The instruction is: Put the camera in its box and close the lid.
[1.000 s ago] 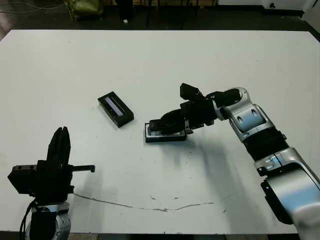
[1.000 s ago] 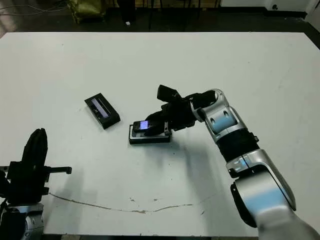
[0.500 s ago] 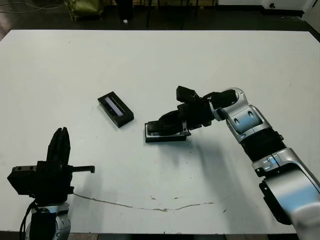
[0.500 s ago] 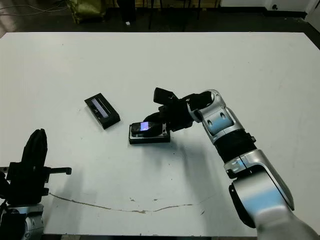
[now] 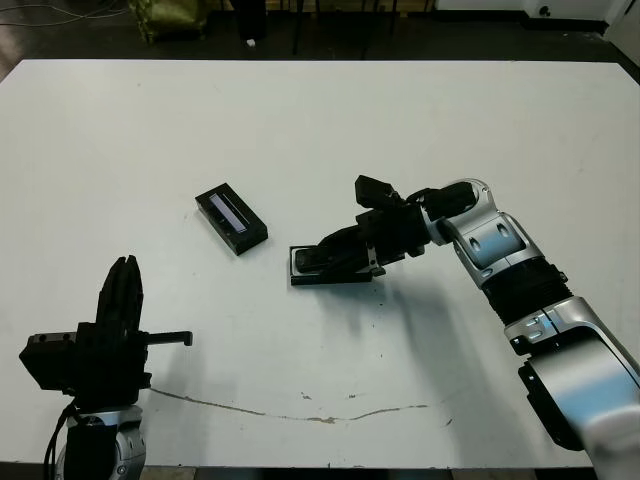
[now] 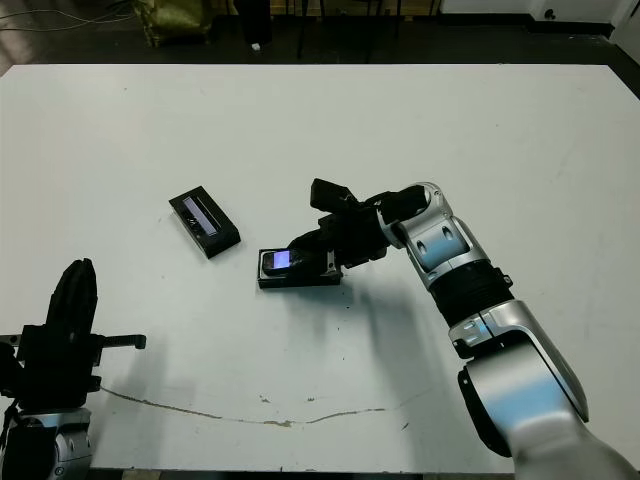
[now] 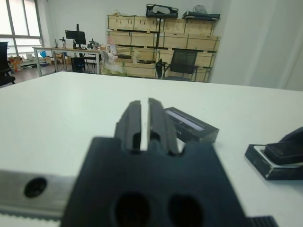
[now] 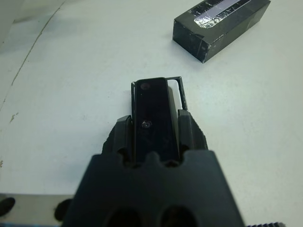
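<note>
1. Box [image 8: 181,97]: small rectangular tray, black walls, white lining, sits near the middle of the white surface [image 5: 320,130]. The camera [image 8: 154,111] lies over it, lengthwise along the tray; can't tell if fully seated or resting just on top.
2. Right end effector [image 8: 155,138] is closed on the camera, one black finger on each long side, gripping the end nearest the arm; far end of the bar pokes out past the fingertips over the tray.
3. Lid [image 5: 231,220] lies flat on the surface just to the robot's left of the box and a bit further away, apart from it, not touching. Set at an angle to the box.
4. Hidden/unclear: the right end effector's fingers + camera cover most of the box interior in the head views; only the white rim edge & near black wall show. In the right eye view a bright bluish glint sits on the camera's end; can't tell what it is.
5. Left end effector [image 7: 142,120] is well away from the box, at the near left edge of the surface; fingers nearly together w/ only a thin slit between them, holding nothing. Its lower arm is cut off by the frame.
6. Materials/shapes: camera = slim glossy black bar, rounded ends, small round lens spot on top. Lid = black oblong w/ shiny, crinkly-looking pale bluish-grey strip along its top. The surface is matte white, w/ a thin dark wavy crack-like line near the front edge.
</note>
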Robot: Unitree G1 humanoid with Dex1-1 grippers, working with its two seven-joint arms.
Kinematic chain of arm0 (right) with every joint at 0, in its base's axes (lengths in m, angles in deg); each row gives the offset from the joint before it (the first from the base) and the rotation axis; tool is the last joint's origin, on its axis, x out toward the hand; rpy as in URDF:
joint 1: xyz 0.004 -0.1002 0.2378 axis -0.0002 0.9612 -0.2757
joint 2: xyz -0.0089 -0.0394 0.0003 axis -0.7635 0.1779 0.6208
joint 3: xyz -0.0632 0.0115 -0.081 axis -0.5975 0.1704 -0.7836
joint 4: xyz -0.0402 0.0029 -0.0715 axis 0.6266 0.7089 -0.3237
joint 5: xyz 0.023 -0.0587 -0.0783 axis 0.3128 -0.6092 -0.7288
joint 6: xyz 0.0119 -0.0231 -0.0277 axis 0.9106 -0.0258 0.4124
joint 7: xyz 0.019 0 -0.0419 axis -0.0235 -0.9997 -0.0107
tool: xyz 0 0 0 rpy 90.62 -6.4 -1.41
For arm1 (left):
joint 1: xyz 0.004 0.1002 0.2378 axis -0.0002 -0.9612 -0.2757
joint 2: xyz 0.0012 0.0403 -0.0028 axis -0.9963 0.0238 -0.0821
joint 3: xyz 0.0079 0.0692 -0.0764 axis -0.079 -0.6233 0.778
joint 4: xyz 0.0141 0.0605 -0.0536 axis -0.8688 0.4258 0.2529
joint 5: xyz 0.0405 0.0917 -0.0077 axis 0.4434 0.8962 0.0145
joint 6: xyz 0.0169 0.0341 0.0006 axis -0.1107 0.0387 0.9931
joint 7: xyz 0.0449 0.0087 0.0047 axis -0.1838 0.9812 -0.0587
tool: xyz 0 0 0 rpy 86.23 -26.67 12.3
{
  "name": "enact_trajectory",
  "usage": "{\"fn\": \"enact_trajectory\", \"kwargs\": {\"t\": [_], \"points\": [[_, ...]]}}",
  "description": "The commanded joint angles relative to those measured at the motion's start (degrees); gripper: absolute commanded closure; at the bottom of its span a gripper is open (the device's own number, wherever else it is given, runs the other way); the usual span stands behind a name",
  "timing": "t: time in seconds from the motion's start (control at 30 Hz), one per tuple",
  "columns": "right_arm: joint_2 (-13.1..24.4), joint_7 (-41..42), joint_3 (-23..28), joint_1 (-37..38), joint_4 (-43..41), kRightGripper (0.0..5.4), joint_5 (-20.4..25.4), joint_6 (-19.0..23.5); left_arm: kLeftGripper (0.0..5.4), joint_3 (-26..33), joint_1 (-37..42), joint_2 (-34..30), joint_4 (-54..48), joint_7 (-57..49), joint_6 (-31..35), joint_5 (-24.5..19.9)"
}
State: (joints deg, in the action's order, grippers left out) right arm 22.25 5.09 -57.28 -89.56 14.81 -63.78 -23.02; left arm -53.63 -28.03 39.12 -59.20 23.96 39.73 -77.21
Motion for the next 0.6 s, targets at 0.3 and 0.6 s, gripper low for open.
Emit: {"fn": "enact_trajectory", "kwargs": {"t": [0.3, 0.6], "points": [[0.78, -0.87, -2.38, 1.59, -2.25, 4.66, -2.66, 0.58, 5.4, -0.07, -1.52, -0.26, -0.51, 0.01, 1.49, 0.12], [0.97, -1.71, -3.52, 2.45, -2.85, 4.66, -3.66, -0.73, 5.4, -0.24, -1.73, -0.05, -0.89, -0.45, 1.76, 0.7]]}}
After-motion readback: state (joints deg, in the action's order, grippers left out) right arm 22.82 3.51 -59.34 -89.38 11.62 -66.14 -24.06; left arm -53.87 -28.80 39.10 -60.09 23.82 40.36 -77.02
